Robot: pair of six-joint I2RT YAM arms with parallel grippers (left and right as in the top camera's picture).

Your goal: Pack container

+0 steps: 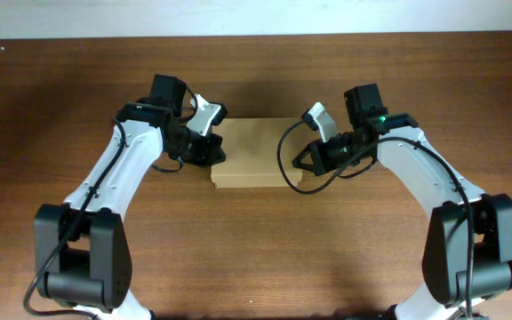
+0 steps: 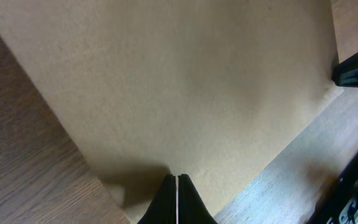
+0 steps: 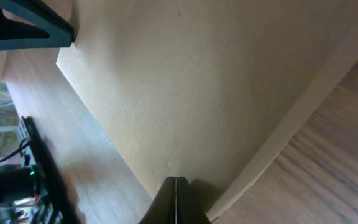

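Observation:
The container is a plain tan cardboard box with its lid flat and closed, at the table's middle. It fills the left wrist view and the right wrist view. My left gripper is shut and empty, its tips over the box's left edge. My right gripper is shut and empty, its tips over the box's right edge near the front corner. No stationery shows.
The brown wooden table surrounds the box. A black cable loops from the right arm over the box's right side. The white wall edge runs along the far side.

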